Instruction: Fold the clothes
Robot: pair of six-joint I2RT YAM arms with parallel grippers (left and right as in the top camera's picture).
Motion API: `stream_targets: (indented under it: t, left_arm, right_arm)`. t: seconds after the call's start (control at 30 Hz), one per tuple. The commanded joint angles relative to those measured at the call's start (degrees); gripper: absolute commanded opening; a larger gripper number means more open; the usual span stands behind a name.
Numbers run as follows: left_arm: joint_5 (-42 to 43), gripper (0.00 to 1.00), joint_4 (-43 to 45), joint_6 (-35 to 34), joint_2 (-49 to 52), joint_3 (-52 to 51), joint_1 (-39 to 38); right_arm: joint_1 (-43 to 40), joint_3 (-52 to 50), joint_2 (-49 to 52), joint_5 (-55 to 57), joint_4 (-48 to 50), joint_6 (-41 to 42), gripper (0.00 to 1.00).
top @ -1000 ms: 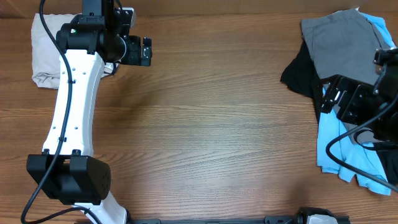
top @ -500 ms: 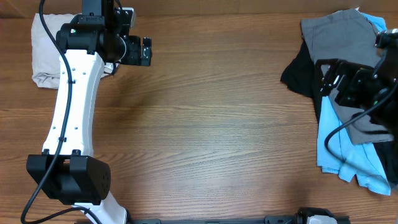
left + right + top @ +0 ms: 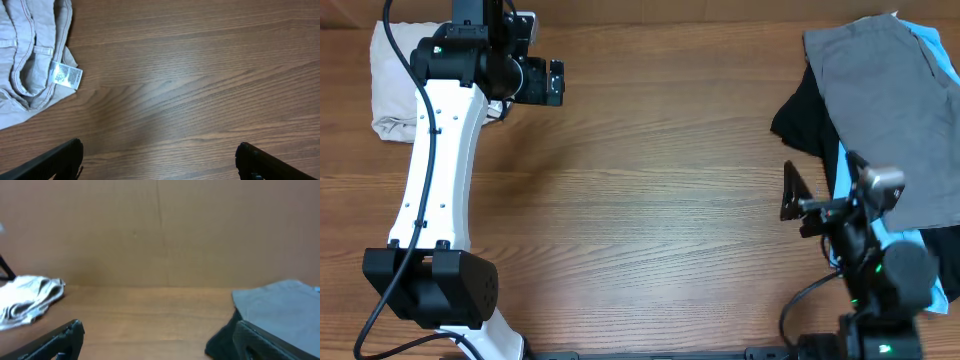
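Observation:
The light beige shorts [image 3: 392, 85] lie bunched at the far left, partly under my left arm. In the left wrist view they [image 3: 27, 55] fill the top left corner, with the white label [image 3: 66, 76] showing. My left gripper [image 3: 552, 83] is open and empty just right of them, over bare wood [image 3: 160, 160]. A grey garment [image 3: 890, 110] lies on black [image 3: 798, 120] and light-blue [image 3: 850, 195] garments at the far right. My right gripper [image 3: 798, 205] is open and empty, raised left of that pile and facing across the table [image 3: 160, 340].
The wooden table [image 3: 660, 200] spans the view. The right wrist view looks level over it to a brown back wall [image 3: 160, 230], with the beige shorts [image 3: 27, 302] at left and the grey garment [image 3: 285, 312] at right. The left arm's base [image 3: 430, 285] stands front left.
My right arm has pulled back from over the garment pile toward the front edge and come down, uncovering the grey garment. The left arm has not moved.

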Motion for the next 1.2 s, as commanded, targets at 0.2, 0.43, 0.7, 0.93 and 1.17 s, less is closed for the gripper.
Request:
stream_targets:
  t: [0.2, 0.43, 0.7, 0.93, 1.17]
  left_arm:
    - [0.42, 1.0, 0.24, 0.5, -1.22, 0.55, -0.11]
    - [0.42, 1.0, 0.24, 0.5, -1.22, 0.55, -0.11]
    - [0.42, 1.0, 0.24, 0.5, -1.22, 0.55, -0.11]
    - [0.42, 1.0, 0.24, 0.5, -1.22, 0.55, -0.11]
    - [0.42, 1.0, 0.24, 0.5, -1.22, 0.55, -0.11]
  right_arm:
    - [0.31, -21.16, -11.89, 0.59, 15.39, 2.29, 1.0]
    - [0.31, -26.1, -18.62, 3.26, 15.43, 2.27, 1.0]
    - [0.31, -28.0, -24.63, 3.56, 7.19, 2.1, 1.0]
    - [0.33, -27.98, -26.38, 3.91, 2.56, 2.14, 1.0]
    - [0.31, -27.98, -26.36, 3.98, 2.64, 2.12, 1.0]
